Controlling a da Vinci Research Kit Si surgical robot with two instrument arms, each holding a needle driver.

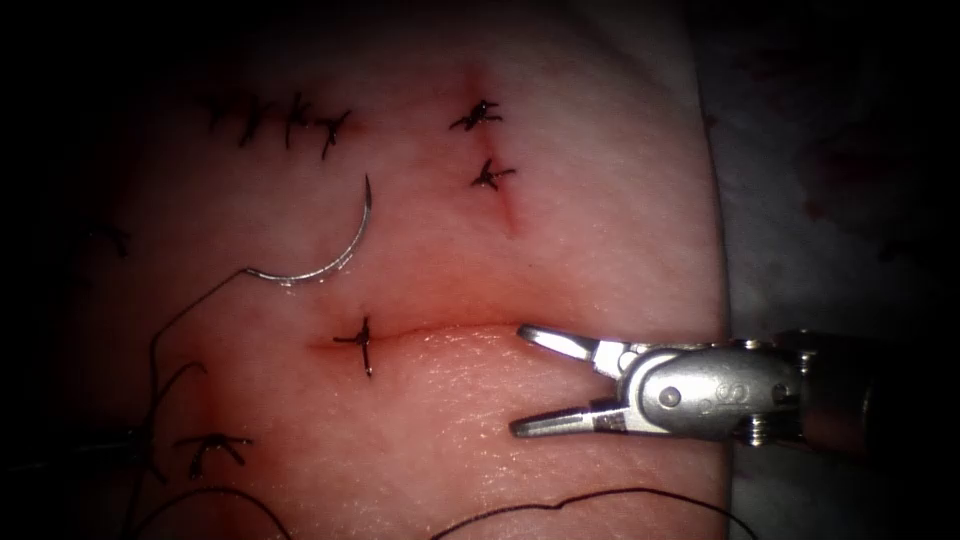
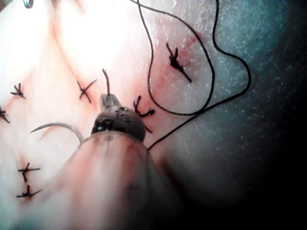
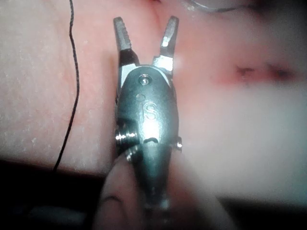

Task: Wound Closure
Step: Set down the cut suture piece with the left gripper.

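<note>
The curved needle (image 1: 335, 252) lies loose on the tissue (image 1: 560, 200), above and left of the horizontal cut (image 1: 440, 330); no tool holds it and it is not in the tissue. Black thread (image 1: 175, 320) runs from its tail down to the left. One stitch (image 1: 364, 345) crosses the cut near its left end. My right tool (image 1: 520, 380) stands open at the cut's right end and holds nothing; its jaws (image 3: 146, 33) are spread wide. In the left wrist view the left tool (image 2: 109, 99) has its jaws together over stitched tissue, beside the needle (image 2: 57, 127).
Older knotted stitches sit at the upper left (image 1: 285, 120), upper middle (image 1: 485, 145) and lower left (image 1: 215, 448). Loose thread (image 1: 600, 495) loops along the near edge. The tissue's right edge (image 1: 722, 300) meets a grey cloth (image 1: 830, 150).
</note>
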